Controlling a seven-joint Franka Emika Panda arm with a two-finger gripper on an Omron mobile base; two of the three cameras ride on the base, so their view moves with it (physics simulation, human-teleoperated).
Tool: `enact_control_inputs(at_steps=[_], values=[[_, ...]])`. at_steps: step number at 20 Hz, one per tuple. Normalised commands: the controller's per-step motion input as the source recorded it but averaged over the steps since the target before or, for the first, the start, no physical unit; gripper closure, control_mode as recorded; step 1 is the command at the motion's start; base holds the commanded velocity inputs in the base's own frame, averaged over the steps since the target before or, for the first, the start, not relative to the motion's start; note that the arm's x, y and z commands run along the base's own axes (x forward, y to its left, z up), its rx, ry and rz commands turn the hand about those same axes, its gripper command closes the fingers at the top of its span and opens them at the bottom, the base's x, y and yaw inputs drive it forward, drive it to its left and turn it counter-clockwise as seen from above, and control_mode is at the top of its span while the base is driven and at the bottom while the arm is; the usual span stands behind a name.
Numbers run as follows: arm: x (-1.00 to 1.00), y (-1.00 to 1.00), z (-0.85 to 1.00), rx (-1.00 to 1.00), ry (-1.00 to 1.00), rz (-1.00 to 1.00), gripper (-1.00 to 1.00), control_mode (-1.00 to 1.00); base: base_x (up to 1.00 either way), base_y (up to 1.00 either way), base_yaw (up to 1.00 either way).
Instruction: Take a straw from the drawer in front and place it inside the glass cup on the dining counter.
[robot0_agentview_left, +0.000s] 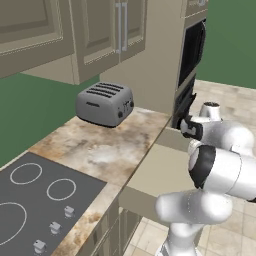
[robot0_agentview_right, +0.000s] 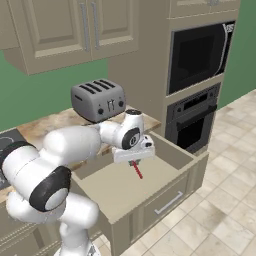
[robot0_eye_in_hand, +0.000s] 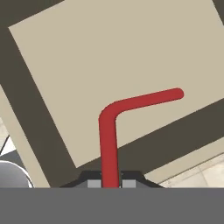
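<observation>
1. Kitchen cabinets in beige-tan line a green wall, and the white arm reaches out from the base over an open drawer (robot0_agentview_right: 175, 150) in front of it.
2. Nearest the hand camera, the gripper (robot0_eye_in_hand: 110, 183) is shut tight on the red straw (robot0_eye_in_hand: 109, 144); the two dark fingertips (robot0_eye_in_hand: 93, 181) press against the stem from either side with no gap showing.
3. From the grip the straw runs straight away from the fingers, then bends at a rounded elbow and ends in a blunt tip off to the side.
4. Seen from the right base camera, the straw (robot0_agentview_right: 136, 170) hangs below the gripper (robot0_agentview_right: 133, 161), slanted, its lower end above the drawer floor; whether it touches the floor cannot be told.
5. Below the straw lies the drawer's flat tan bottom (robot0_eye_in_hand: 109, 65), framed by darker walls.
6. On the drawer front a slim bar handle (robot0_agentview_right: 167, 202) sits level.
7. Behind the drawer runs a marbled countertop (robot0_agentview_left: 100, 147) with a black cooktop (robot0_agentview_left: 35, 200) set into its near left part.
8. Farther back on that countertop stands a grey toaster (robot0_agentview_left: 105, 104), well apart from the gripper.
9. Right of the toaster rises a tall cabinet holding a dark oven (robot0_agentview_right: 192, 122) and, above it, a microwave (robot0_agentview_right: 200, 55).
10. Upper cupboards (robot0_agentview_right: 75, 30) with vertical handles hang over the countertop.
</observation>
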Motion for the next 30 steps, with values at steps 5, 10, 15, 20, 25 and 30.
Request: enact_control_inputs(at_steps=[5,10,15,20,25,30], values=[[-0.31,0.0,1.0,-0.09,-0.04,-0.01,1.0,-1.0,0.0,0.0,0.0],[-0.51,0.0,0.85,-0.02,-0.1,-0.03,1.0,-1.0,0.0,0.0,0.0],[-0.37,0.04,0.57,-0.02,-0.14,-0.05,1.0,-1.0,0.0,0.0,0.0],[-0.39,0.12,0.0,0.0,-0.05,0.01,1.0,-1.0,0.0,0.0,0.0],[-0.05,0.06,0.0,0.0,-0.02,0.01,1.0,1.0,-0.21,0.14,0.02],[0.0,0.0,0.0,0.0,0.0,0.0,1.0,1.0,-0.71,0.03,-0.16]])
